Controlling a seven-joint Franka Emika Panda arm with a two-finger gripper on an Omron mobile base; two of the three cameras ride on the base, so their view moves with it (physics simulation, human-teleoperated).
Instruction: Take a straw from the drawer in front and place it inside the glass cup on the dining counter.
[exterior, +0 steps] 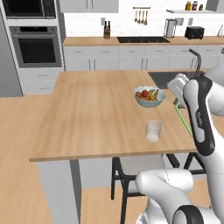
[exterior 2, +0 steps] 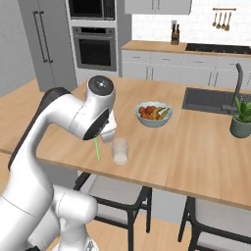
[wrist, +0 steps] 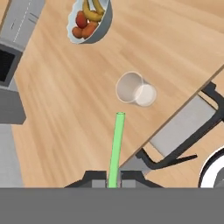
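The tool [wrist: 113,183] is clamped on the top end of the straw [wrist: 116,146], which hangs down from it above the desk [exterior: 87,113], lower tip clear of the wood. Held by one end like this, the free length can go down into the glass cup [wrist: 133,89], which stands upright and empty near the desk's front edge, well beyond the straw's tip rather than under it. So, as I judge it, a move forward to the cup comes before any lowering. The fruit bowl [exterior: 149,97] sits farther in, apart from the cup, leaving open wood all round it. Below the near edge stands a dark-framed stool [wrist: 183,127].
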